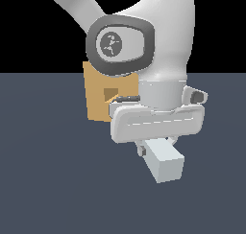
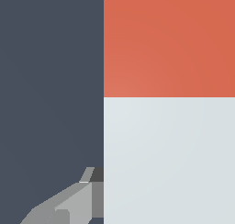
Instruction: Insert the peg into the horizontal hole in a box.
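Peg (image 1: 165,162): pale end is facing the exterior camera, long axis running away toward the box; red-orange end is showing in the wrist view.
Gripper (image 1: 154,144): clenching the peg.
Box (image 1: 98,101): sitting at 10 o'clock from the peg.
Hole (image 1: 110,94): lying open, nothing inside.

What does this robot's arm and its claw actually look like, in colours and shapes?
The arm is smooth, rounded and glossy white, with a dark grey ring around a pale grey joint cap bearing a small dark squiggle mark. The gripper hangs from a wide, rounded pale grey bar. One finger is grey and angular. No cables show.
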Tool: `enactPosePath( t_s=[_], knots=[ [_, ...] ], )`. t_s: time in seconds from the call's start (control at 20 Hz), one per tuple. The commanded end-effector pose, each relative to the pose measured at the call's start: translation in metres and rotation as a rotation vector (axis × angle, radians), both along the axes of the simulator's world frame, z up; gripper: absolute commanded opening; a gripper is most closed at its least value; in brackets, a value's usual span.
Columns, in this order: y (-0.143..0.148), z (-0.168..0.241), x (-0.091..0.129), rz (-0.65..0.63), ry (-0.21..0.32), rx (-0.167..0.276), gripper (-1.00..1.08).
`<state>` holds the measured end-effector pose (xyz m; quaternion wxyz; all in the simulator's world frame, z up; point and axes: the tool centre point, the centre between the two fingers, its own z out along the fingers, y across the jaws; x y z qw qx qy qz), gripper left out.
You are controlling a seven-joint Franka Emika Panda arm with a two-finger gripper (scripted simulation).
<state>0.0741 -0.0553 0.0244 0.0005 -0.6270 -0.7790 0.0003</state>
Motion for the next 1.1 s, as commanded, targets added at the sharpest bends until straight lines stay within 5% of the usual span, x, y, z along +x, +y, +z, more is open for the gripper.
enactPosePath(
  t_s=[0.0,1.05],
  knots=[
    [0.0,0.0,0.0,0.0,-0.001,0.0,-1.0],
    [0.001,0.011,-0.024,-0.063,0.0,0.0,-1.0]
  ],
)
